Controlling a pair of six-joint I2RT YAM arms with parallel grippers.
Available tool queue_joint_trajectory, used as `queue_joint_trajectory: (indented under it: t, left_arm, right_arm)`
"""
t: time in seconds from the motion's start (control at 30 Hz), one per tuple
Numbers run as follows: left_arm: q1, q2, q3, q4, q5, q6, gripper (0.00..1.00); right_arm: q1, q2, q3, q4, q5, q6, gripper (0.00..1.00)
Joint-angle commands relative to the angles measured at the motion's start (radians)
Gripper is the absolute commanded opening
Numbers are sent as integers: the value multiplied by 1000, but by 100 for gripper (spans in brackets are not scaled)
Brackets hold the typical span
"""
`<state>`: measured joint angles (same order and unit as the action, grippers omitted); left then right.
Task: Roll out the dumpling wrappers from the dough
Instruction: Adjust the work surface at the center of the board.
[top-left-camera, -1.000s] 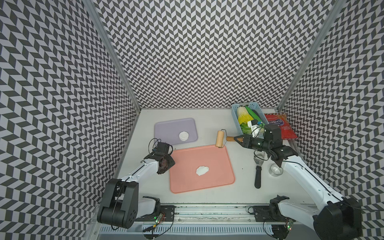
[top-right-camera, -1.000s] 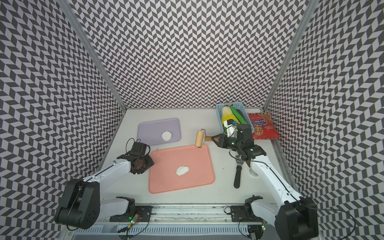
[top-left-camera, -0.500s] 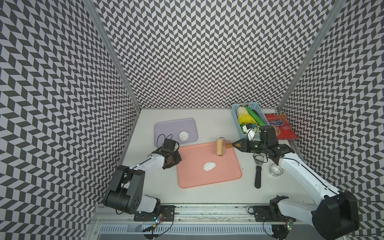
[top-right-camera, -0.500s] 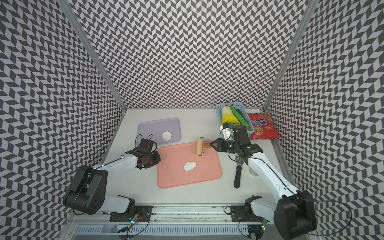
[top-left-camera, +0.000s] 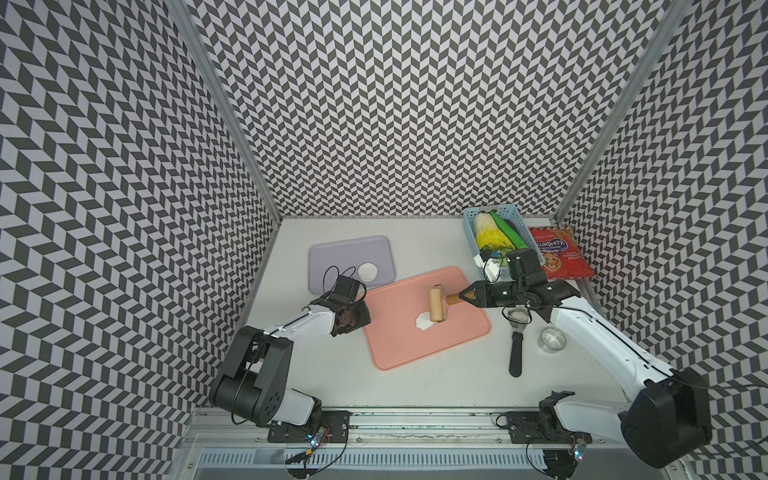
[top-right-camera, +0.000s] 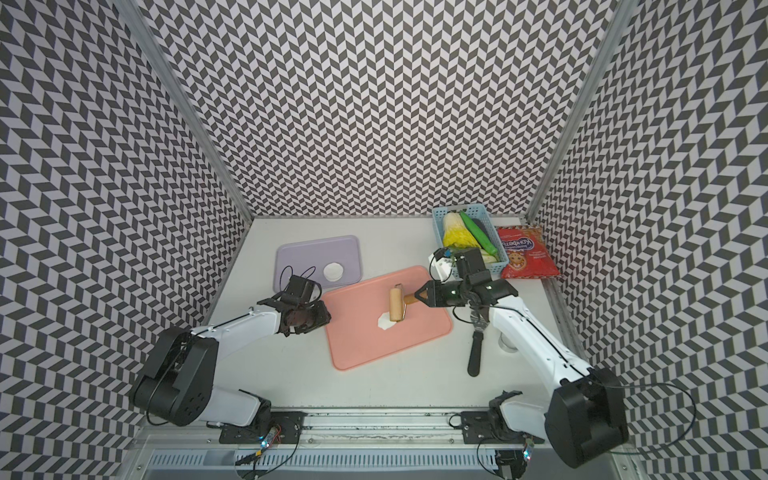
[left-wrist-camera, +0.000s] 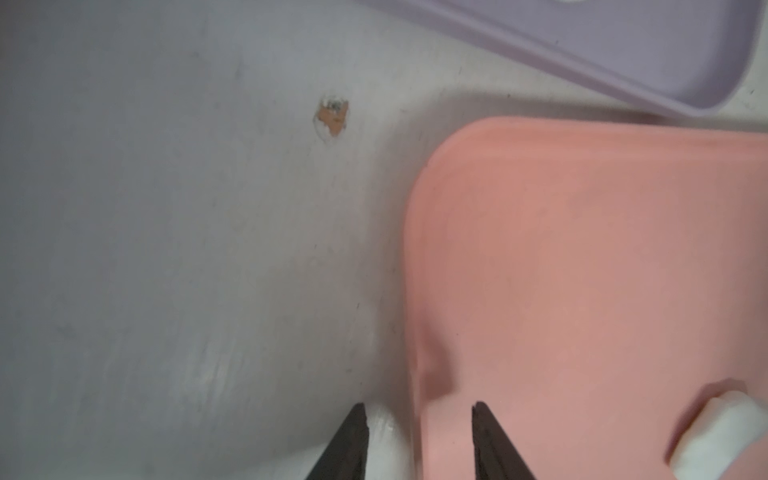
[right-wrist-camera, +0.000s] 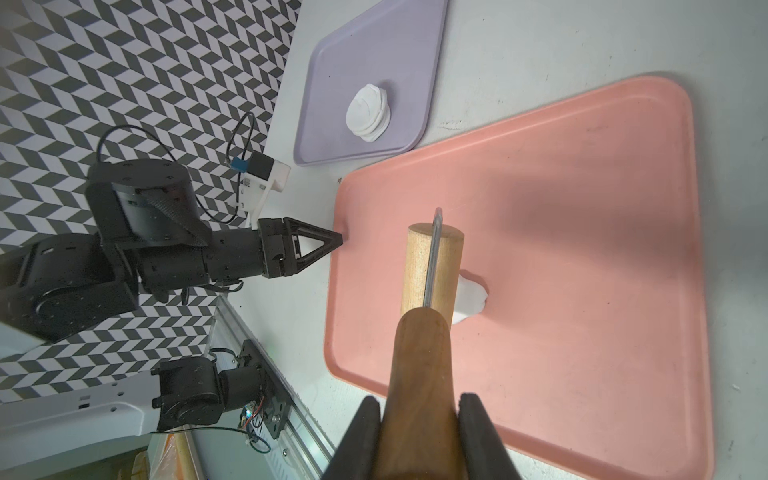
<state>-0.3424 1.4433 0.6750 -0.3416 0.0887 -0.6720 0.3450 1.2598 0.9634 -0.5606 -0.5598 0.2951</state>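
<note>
The pink tray (top-left-camera: 395, 345) has slid toward the right gripper (top-left-camera: 467, 296), which clamps the roller (top-left-camera: 435, 305). It now hovers over the dough (top-left-camera: 423, 323) mid-tray, barrel crosswise, with the dough poking out ahead. The left gripper (left-wrist-camera: 418, 405), parted and empty, straddles the tray's edge.

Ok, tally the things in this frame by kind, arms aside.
Trays: 2, pink tray, purple tray
Tools: 3, rolling pin, spatula, ring
Dough: 2, lump, wrapper stack
Basket, filled: 1
Snack bag: 1
Total: 9
</note>
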Motion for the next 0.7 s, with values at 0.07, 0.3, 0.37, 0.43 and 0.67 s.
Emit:
queue_joint_trajectory:
  t: [0.07,0.3,0.37,0.43,0.67]
  left_arm:
    - [-51,-24,-44,-61,37,8,42]
    - [-88,-7,-37,-127,44,36,28]
    - [-96,6,-21,-150,19,42,14]
    - [-96,14,-9,-157,11,54,2]
    - [-105,74,83,-202,-49,144,0]
  right_arm:
    - [6,15,31,59,-1,6,0]
    - [9,38,35,61,-2,9,0]
    - [9,39,39,53,7,4,0]
    - [9,40,43,46,16,-1,0]
    - [9,33,46,18,40,-26,0]
